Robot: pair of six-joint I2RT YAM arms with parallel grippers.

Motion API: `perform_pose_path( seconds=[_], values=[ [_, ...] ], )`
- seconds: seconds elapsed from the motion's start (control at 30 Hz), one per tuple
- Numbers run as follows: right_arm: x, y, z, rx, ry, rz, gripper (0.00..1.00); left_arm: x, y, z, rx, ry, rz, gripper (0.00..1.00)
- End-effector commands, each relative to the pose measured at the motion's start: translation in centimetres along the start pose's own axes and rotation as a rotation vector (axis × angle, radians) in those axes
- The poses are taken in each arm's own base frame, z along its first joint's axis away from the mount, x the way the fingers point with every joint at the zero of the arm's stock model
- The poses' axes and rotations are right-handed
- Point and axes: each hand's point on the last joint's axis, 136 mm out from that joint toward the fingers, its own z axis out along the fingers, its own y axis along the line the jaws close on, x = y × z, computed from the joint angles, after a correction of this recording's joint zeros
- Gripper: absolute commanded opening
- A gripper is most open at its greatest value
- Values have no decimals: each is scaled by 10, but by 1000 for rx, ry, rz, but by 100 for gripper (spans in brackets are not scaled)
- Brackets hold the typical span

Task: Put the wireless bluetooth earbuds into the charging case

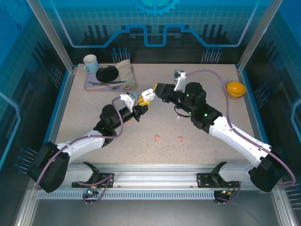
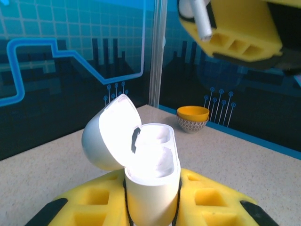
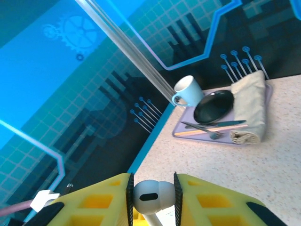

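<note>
My left gripper (image 2: 153, 203) is shut on a white charging case (image 2: 153, 181) and holds it upright, lid (image 2: 109, 137) swung open to the left, both sockets bare. In the top view the case (image 1: 148, 94) is raised above the table's middle in the left gripper (image 1: 142, 101). My right gripper (image 3: 152, 200) is shut on a white earbud (image 3: 155, 193), stem pointing down. Its yellow fingers (image 2: 237, 35) hang just above and to the right of the case, the earbud's stem (image 2: 202, 21) showing. The right gripper (image 1: 157, 89) nearly meets the left. Two salmon-pink bits (image 1: 157, 138) (image 1: 180, 138) lie on the table in front.
A lilac tray (image 1: 92, 85) at the back left carries a pale blue mug (image 1: 90, 62), black plate (image 1: 107, 73), cutlery and a folded cloth (image 1: 125, 70). An orange bowl (image 1: 235, 88) stands at the back right. A small grey-white object (image 1: 178, 74) lies in front of the right gripper.
</note>
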Motion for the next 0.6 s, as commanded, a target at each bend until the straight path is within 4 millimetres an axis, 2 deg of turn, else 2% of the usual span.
perform_pose_path(
  seconds=[0.0,0.33,0.57],
  values=[
    [-19,25,-4,-79,-107,-32,28,-27,-3,11,-23,-69,83,0],
    [-18,26,-4,-22,-167,-39,28,-37,0,28,-175,-80,207,0],
    [-13,23,-6,15,-178,-59,27,-42,8,32,-242,-114,205,0]
  ],
)
